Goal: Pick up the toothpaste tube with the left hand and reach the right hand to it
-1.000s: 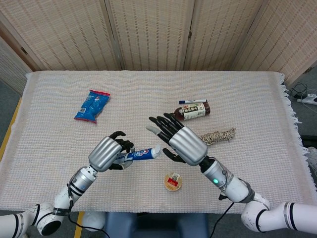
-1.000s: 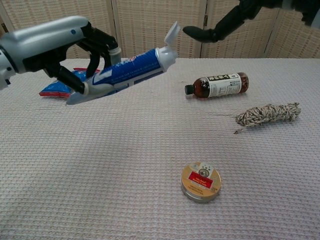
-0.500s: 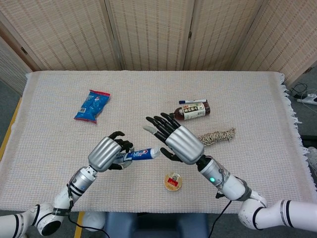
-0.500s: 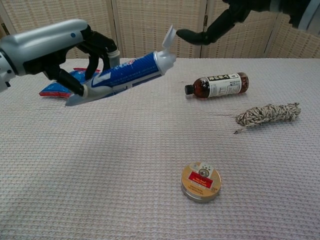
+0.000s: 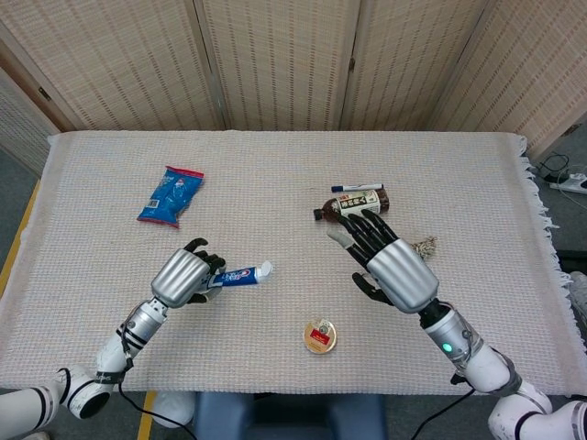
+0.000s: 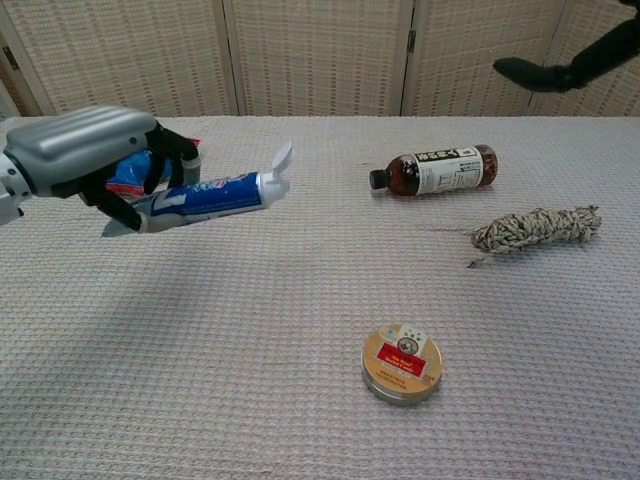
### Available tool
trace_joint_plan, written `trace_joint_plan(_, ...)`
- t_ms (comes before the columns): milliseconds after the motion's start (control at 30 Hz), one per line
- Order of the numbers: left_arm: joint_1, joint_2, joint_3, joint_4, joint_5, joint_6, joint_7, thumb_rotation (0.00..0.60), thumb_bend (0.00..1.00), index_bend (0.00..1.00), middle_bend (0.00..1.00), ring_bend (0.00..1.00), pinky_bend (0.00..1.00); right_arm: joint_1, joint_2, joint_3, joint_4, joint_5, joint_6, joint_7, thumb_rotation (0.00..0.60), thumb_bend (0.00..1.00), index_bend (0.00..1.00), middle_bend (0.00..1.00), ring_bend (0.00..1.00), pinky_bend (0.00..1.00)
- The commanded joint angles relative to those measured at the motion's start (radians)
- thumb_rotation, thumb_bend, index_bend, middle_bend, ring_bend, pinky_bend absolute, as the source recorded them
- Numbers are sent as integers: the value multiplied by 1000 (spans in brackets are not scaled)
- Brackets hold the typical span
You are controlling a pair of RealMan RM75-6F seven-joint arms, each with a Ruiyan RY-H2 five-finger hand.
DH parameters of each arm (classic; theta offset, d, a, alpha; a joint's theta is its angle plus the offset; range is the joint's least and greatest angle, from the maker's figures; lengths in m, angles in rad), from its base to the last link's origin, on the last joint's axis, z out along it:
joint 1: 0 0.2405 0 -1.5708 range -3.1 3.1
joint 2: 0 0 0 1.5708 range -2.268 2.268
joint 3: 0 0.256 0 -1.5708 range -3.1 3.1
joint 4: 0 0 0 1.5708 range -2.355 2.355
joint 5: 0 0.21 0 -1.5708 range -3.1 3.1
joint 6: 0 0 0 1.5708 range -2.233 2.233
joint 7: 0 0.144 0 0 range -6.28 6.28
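My left hand [image 5: 184,276] [image 6: 82,160] grips a blue and white toothpaste tube [image 5: 240,274] [image 6: 207,194] above the table, its white flip cap open and pointing right. My right hand [image 5: 390,263] hangs open with fingers spread over the right half of the table, well apart from the tube. In the chest view only some dark fingers [image 6: 545,71] of that hand show at the top right.
A blue snack packet [image 5: 171,194] lies at the back left. A brown bottle [image 5: 356,205] [image 6: 436,169] and a marker pen [image 5: 356,187] lie behind my right hand. A twine bundle [image 6: 536,228] is at the right, a round tin [image 5: 320,335] [image 6: 401,362] near the front.
The hands have drawn apart. My left hand lowered and pulled left with the tube; my right hand withdrew to the right, away from the cap.
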Motion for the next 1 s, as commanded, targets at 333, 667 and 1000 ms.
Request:
trace_joint_plan(333,-38,-231,36,397,36,-38,-31,600,498,452,519,408,245,-80,22,-42,60,-11,51,66,600,496,0,0,1,0)
trace_joint_plan(667,-9,-220,35,371,-12,-52,43,600,457,217,342,294,206,-132,38,-56,111,1,79,131,600,496,0,0,1,0)
trace_joint_plan(1000,124,29,-14,53,-127,79,91,600,456,220,340,292,180,-210,114,-93,138,19,107,177,600,497,0,0,0,0)
